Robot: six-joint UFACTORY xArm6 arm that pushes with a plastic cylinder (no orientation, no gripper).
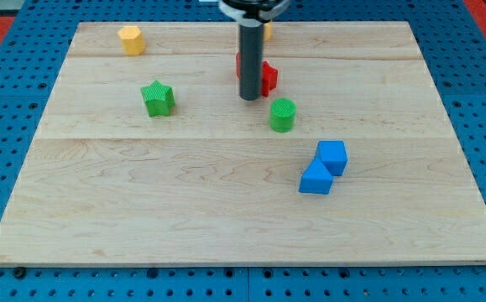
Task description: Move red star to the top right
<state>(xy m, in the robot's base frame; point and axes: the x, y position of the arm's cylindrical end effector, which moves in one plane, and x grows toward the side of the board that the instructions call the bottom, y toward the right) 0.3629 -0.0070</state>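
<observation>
This looks like a robotics lab bench set up for pushing trials. A pale wooden board of joined planks (226,210) lies on a blue perforated metal base with a regular grid of holes (16,101), the sort used for mounting rigs. Small plastic blocks in plain colours sit scattered on the board, such as a yellow hexagonal block (131,39) at the far left. A red surface shows at the far corners.

Red star (268,77) — flat on board, upper middle, half-hidden.
</observation>
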